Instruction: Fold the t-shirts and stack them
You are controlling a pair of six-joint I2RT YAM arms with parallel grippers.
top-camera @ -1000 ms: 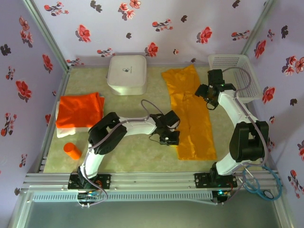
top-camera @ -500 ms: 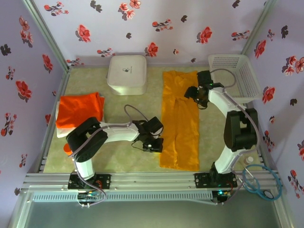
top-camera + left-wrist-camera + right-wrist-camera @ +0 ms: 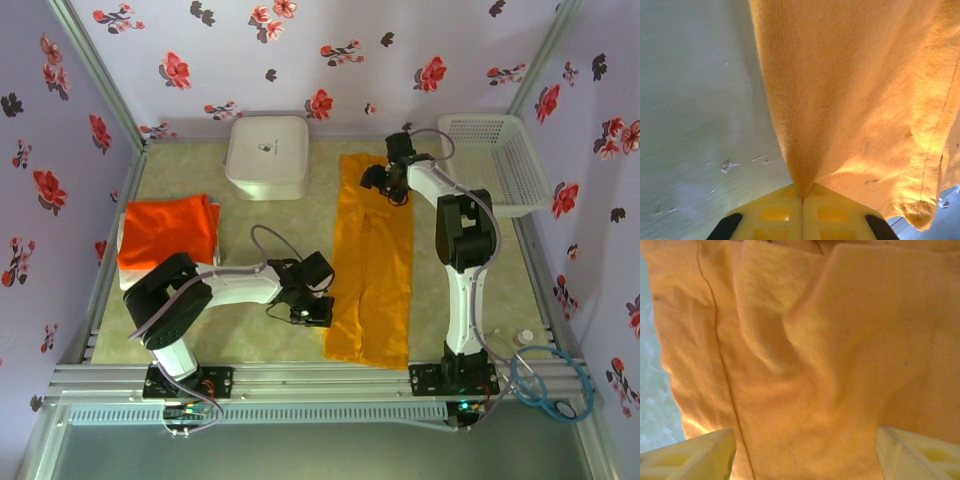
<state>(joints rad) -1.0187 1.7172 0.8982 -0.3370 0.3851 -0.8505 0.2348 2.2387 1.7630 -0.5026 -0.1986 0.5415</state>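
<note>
Floral-papered walls enclose a pale green table (image 3: 260,215). From the top view, note the mustard t-shirt (image 3: 372,270) lying right of centre as a long strip, its length running from 12 o'clock to 6 o'clock. Its lower end sits near the table's front edge.

Check the left gripper (image 3: 315,310) at the strip's 9 o'clock edge, low on the table. In the left wrist view its yellow fingers (image 3: 775,212) meet with no gap, pinching a fold of the mustard t-shirt (image 3: 860,100); the cloth rises from the pinch in a taut ridge.

Check the right gripper (image 3: 385,180) at the strip's 12 o'clock end. In the right wrist view its jaws stand wide, one fingertip at each lower corner, with rumpled mustard cloth (image 3: 805,350) spread between them. You cannot tell from these views whether the tips touch the cloth.

Locate the red-orange t-shirt (image 3: 165,232) folded at 9 o'clock, resting on the white t-shirt (image 3: 133,278), which shows along its left and lower edges.

A white box (image 3: 266,155) sits at 11 o'clock, and a white lattice basket (image 3: 495,160) at 2 o'clock.
</note>
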